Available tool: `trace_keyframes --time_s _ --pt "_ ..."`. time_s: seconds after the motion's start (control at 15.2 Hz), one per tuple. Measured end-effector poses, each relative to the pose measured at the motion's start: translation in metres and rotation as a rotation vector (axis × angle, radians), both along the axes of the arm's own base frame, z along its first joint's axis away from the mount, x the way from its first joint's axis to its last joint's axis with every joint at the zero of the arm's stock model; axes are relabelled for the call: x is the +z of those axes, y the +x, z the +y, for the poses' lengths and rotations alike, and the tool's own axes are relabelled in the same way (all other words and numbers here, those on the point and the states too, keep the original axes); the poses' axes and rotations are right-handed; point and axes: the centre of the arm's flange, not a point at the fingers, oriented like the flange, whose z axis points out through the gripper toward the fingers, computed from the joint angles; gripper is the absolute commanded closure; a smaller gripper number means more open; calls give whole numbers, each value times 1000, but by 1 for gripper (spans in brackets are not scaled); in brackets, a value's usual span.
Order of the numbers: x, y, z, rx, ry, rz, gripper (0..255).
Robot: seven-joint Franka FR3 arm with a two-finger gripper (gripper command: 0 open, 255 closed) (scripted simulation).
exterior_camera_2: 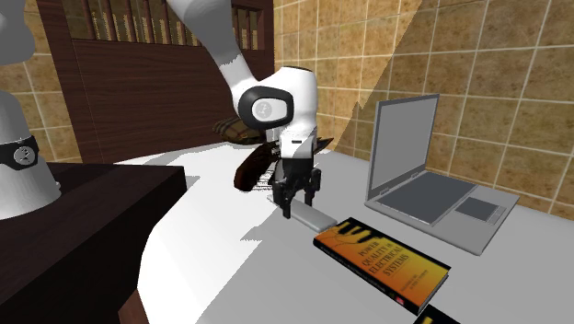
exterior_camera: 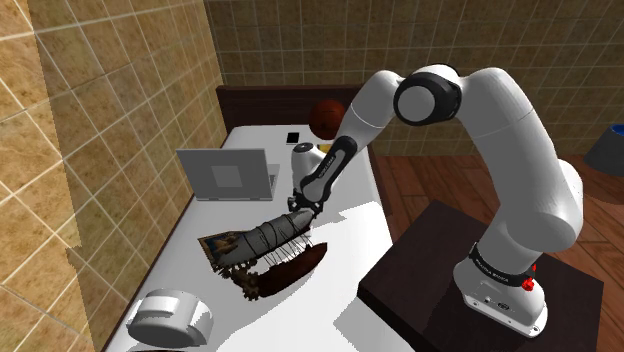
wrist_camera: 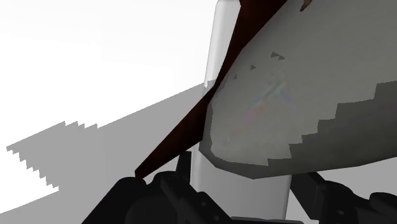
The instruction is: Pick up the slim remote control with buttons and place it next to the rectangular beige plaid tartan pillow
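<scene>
Second exterior view, white arm [exterior_camera: 500, 130] arched over, forearm angled down, tool [exterior_camera_2: 296, 204] vertical, clasping end of flat grey remote [exterior_camera_2: 315, 219] lying on white surface [exterior_camera_2: 221, 267], book [exterior_camera_2: 382, 262] beside

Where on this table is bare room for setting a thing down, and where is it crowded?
Bare: the table strip between the model ship and the stand. Crowded: laptop, book, ship and gripper sit close together.

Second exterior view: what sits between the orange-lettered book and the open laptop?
Nothing. In the second exterior view a bare, shaded strip of table separates the book from the laptop.
</scene>
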Motion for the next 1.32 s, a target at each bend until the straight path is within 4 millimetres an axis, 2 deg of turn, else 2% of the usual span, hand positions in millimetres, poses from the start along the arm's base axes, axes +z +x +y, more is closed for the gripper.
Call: trace_keyframes --time_s 0.2,1.32 --pt "11 -1 1 1 0 4 255" --pt "101 -1 1 1 0 2 255"
